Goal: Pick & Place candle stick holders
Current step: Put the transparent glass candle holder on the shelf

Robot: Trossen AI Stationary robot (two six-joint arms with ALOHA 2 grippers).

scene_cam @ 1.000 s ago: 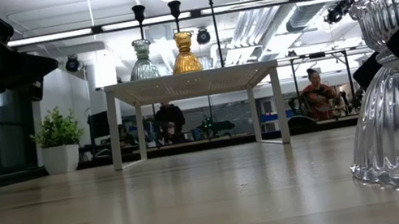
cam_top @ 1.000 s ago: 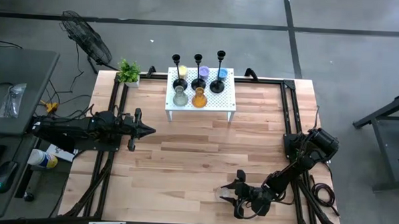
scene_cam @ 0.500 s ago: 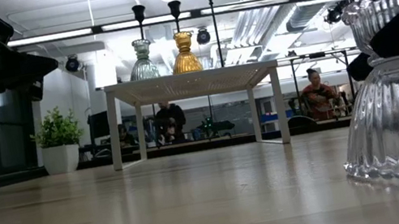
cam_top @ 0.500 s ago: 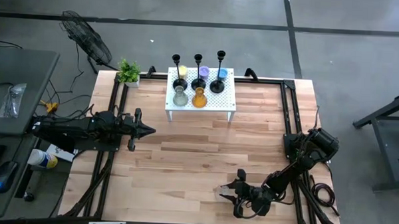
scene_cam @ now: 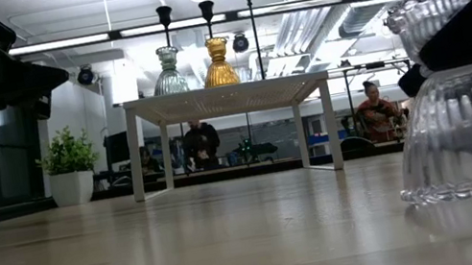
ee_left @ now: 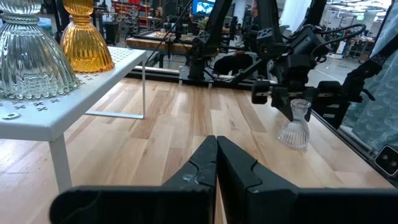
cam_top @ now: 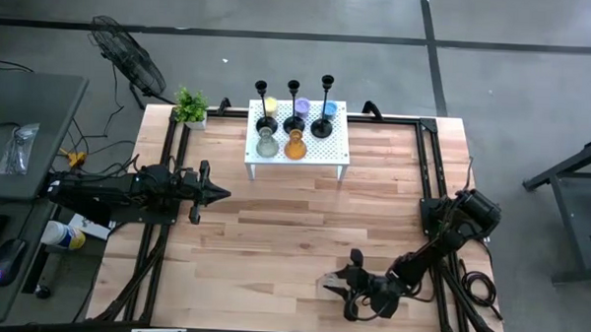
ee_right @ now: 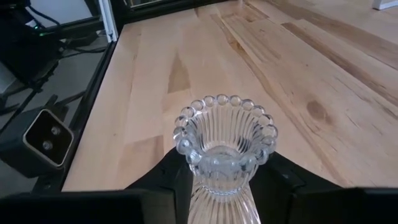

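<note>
The right gripper is closed on the narrow waist of a clear glass holder, near the front edge of the worktop, well apart from the white stand at the back. In the low view the clear glass holder stands upright, flared foot down and beaded cup up, its foot at or just above the wood; whether it touches cannot be told. In the right wrist view the dark fingers clamp it from both sides just below the cup, so its long axis runs vertical, across the line of the jaws. The white stand already carries a pale green holder, an amber holder, yellow, purple and blue cups and three black candlesticks. From the clear glass holder the white stand lies straight back and a little toward the left arm's side; the right arm alone has it, and the coming move likely turns on keeping that upright axis true. The left gripper waits beside the white stand's front left corner, fingers pressed together and empty. A small plant sits just left of the white stand.
</note>
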